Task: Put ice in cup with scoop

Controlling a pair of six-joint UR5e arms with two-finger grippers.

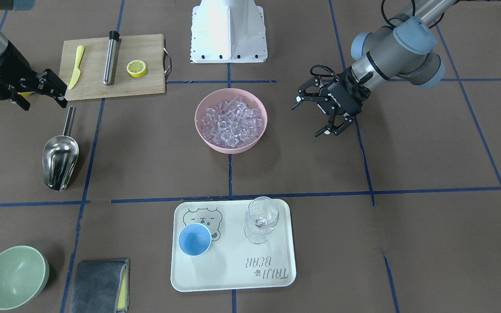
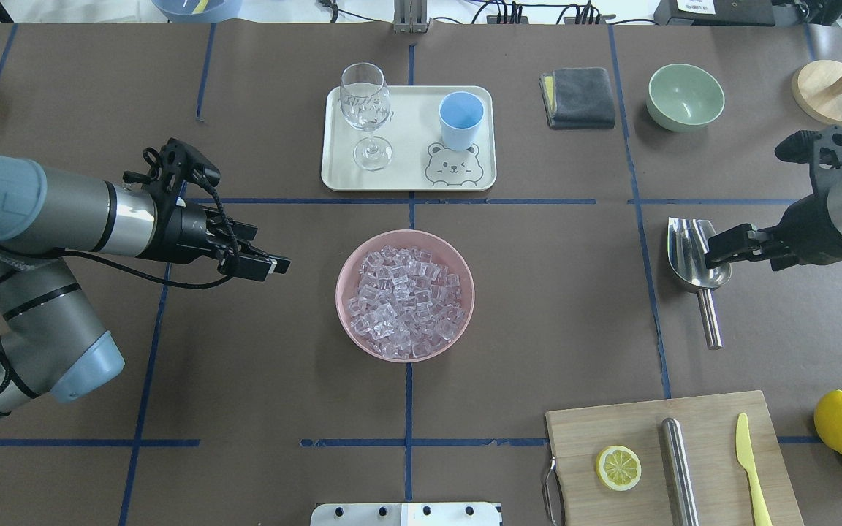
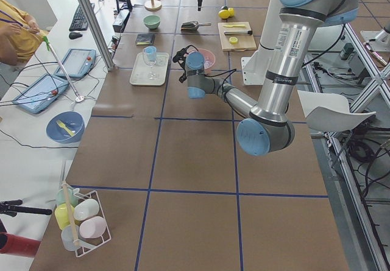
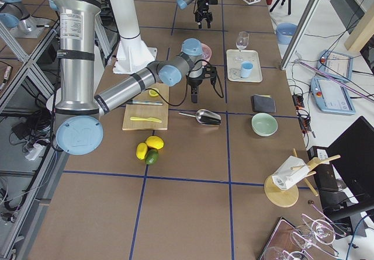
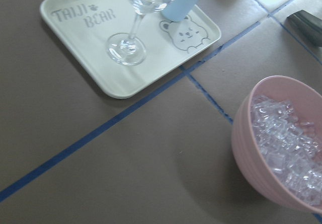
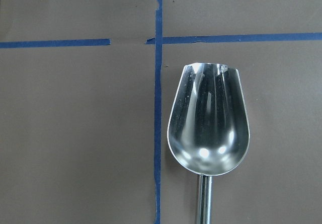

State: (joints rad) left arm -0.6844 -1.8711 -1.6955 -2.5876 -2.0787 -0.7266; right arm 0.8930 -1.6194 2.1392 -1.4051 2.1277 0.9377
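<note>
The ice (image 1: 231, 120) fills a pink bowl (image 1: 233, 150) at the table's middle and also shows in the overhead view (image 2: 405, 298). The light-blue cup (image 1: 194, 239) stands empty on a cream tray (image 1: 233, 284); it also shows in the overhead view (image 2: 460, 119). The steel scoop (image 1: 60, 161) lies empty on the table, also seen from overhead (image 2: 695, 252) and in the right wrist view (image 6: 208, 133). My right gripper (image 1: 57, 89) is open and hangs above the scoop's bowl end, apart from it. My left gripper (image 1: 309, 118) is open and empty beside the pink bowl.
A clear stemmed glass (image 1: 261, 219) stands on the tray next to the cup. A cutting board (image 1: 146, 89) holds a lemon half, a yellow knife and a steel cylinder. A pale-green bowl (image 1: 13, 276) and a grey cloth (image 1: 100, 284) lie beyond the scoop.
</note>
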